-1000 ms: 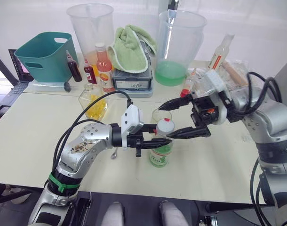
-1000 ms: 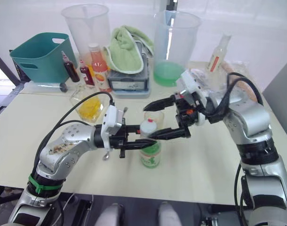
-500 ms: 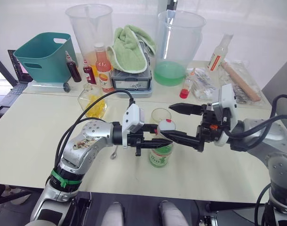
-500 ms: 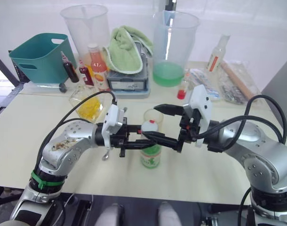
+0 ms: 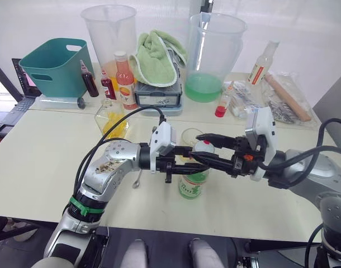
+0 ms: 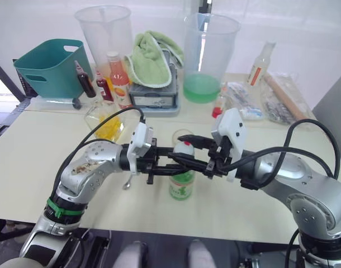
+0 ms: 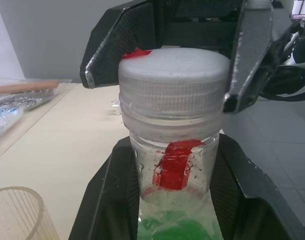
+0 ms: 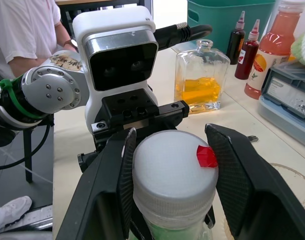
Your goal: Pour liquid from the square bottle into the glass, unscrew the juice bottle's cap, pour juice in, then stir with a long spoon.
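Note:
The juice bottle (image 5: 192,183) stands upright near the table's front middle, pale green liquid inside. My left gripper (image 5: 194,163) is shut on its neck just under the white cap (image 7: 175,75). My right gripper (image 5: 203,149) reaches in from the right, open, one finger (image 8: 117,175) on each side of the cap (image 8: 172,170) and close to it. The glass (image 5: 191,135) stands right behind the bottle. Farther left sits the square bottle (image 5: 110,120) with yellow liquid. The long spoon (image 5: 137,178) lies under my left arm, partly hidden.
Along the back stand a teal basket (image 5: 56,64), two big measuring jugs (image 5: 109,33) (image 5: 215,50), a green towel (image 5: 156,56) on a box, an orange-pink bottle (image 5: 124,78) and a red-orange-labelled bottle (image 5: 263,61). A person in a white shirt (image 8: 17,30) sits beyond my left arm.
My right gripper has turned at the bottle top and its fingers have narrowed around the cap. The left gripper still holds the bottle neck in place.

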Available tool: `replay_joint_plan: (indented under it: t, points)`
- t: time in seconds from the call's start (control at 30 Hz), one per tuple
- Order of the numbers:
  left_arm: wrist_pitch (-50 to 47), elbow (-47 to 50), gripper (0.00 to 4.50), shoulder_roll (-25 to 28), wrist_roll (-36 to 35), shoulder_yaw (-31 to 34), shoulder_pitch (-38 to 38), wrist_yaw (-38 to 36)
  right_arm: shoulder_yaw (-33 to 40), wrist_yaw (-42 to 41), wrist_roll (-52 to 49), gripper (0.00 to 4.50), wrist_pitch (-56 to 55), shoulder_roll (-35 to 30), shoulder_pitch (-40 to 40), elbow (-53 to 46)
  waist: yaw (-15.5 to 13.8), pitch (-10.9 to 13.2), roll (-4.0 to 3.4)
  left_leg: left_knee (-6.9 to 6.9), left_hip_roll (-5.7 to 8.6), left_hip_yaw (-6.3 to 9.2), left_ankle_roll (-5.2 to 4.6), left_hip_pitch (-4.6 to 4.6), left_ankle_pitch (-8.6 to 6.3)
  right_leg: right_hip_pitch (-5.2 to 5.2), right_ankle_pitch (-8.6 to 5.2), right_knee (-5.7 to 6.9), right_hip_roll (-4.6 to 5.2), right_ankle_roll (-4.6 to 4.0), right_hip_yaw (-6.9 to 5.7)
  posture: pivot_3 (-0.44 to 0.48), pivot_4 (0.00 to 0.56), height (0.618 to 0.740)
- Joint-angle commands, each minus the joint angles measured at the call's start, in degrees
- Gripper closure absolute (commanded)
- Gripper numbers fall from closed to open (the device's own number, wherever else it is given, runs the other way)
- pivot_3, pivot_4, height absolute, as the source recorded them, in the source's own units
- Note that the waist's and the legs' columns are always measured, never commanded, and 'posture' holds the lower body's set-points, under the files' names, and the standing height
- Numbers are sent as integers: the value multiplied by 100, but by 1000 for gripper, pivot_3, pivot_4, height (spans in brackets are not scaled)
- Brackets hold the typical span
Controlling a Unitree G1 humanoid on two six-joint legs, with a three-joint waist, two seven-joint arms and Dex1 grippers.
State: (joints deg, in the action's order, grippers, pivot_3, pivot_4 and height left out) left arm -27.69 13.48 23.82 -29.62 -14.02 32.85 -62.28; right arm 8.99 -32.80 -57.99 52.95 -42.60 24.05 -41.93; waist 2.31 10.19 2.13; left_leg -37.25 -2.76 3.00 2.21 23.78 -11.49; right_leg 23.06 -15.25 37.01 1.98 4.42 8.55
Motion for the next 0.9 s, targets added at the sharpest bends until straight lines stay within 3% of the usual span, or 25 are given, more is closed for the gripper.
replay_joint_plan:
  t: [0.03,0.3,0.43,0.57,0.63,0.8,0.9]
  points:
    - [-126,78,3044,52,88,-174,-194,38,-237,-825,149,2798,-355,-236,225,223,6,0,0,0,0,0,0,0,0,0,-1,0,0,1,0,0,150,727]
    - [-262,384,3044,231,56,-60,-373,189,-1291,-3726,1181,2798,-1736,-480,1036,1834,16,0,0,1,0,-1,0,-3,0,-1,-1,-3,0,1,0,0,150,727]
    - [-289,408,3044,305,42,-17,-381,230,-1715,-4608,1602,2798,-2041,-369,1807,2709,22,0,0,2,-1,-1,0,-5,0,-1,-1,-3,0,1,-1,0,150,727]
    - [-312,411,3044,344,23,1,-371,231,-1832,-4990,1736,2798,-2081,-254,2229,3126,24,0,-1,2,-1,1,0,-4,0,0,3,-1,-1,-5,-3,0,150,727]
    - [-330,422,3044,351,15,1,-364,234,-1805,-5067,1763,1761,-2061,-215,2340,3203,22,0,0,3,-1,1,0,-3,0,1,5,-1,0,-10,-3,0,150,727]
    - [-358,434,3044,329,-67,-2,-369,220,-1272,-4632,1574,78,-1821,-308,2102,2912,20,0,-1,3,-1,2,0,-2,0,3,6,1,0,-11,-4,0,150,727]
    - [-341,392,3044,312,-101,-38,-341,165,-466,-3550,1002,31,-1215,-344,1352,1952,-13,0,0,5,-1,5,0,1,0,4,7,2,0,-14,-6,0,150,727]
